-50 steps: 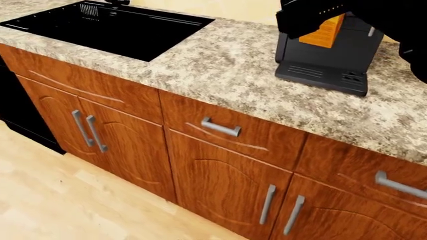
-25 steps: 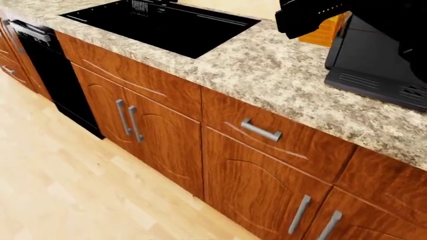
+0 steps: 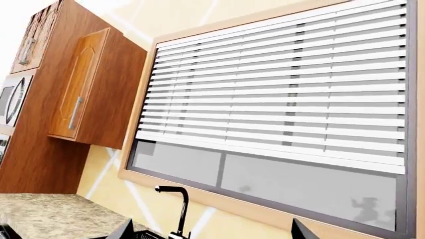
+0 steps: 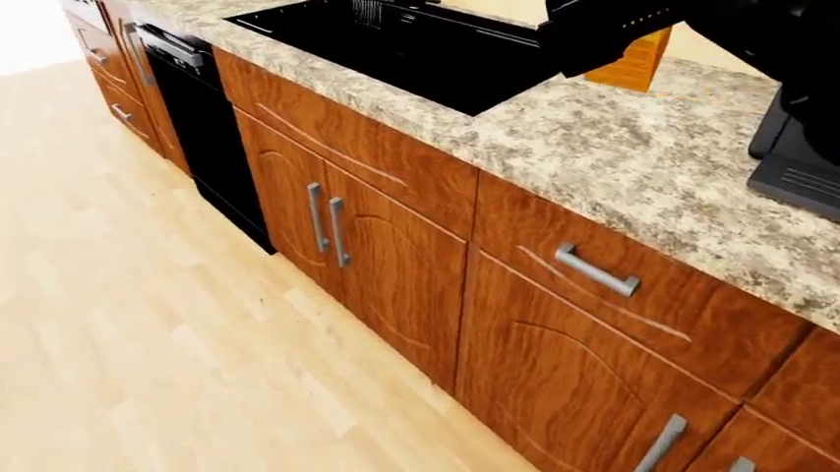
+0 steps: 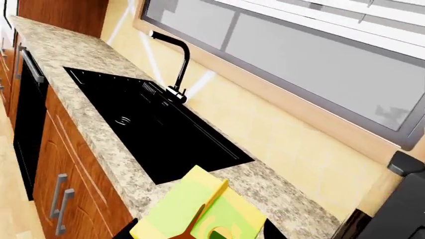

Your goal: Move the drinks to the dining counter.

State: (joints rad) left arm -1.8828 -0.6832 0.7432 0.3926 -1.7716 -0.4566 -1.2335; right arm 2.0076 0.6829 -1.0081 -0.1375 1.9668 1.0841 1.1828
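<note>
My right gripper [image 5: 199, 232] is shut on the yellow-orange gable-top juice carton [image 5: 199, 211], one finger on each side of it. In the head view the carton [image 4: 639, 61] hangs under the black right gripper [image 4: 611, 34], above the granite counter with drawers [image 4: 630, 138]. My left gripper [image 3: 212, 235] is open and empty; only its two fingertips [image 3: 126, 231] show, wide apart, facing the window. It does not show in the head view. The paper cup, the can and the dining counter are out of view.
The black sink [image 4: 393, 39] with its faucet [image 5: 176, 64] is set in the counter. The black coffee machine [image 4: 801, 147] stands at the right edge. A black dishwasher [image 4: 210, 138] and drawers with silver handles [image 4: 597, 270] front the counter. Light wood floor [image 4: 157, 324] lies at the left.
The head view has swung left along the counter: the coffee machine has slid to the right edge, the dishwasher and more floor have come into view. The carton stays in the right gripper.
</note>
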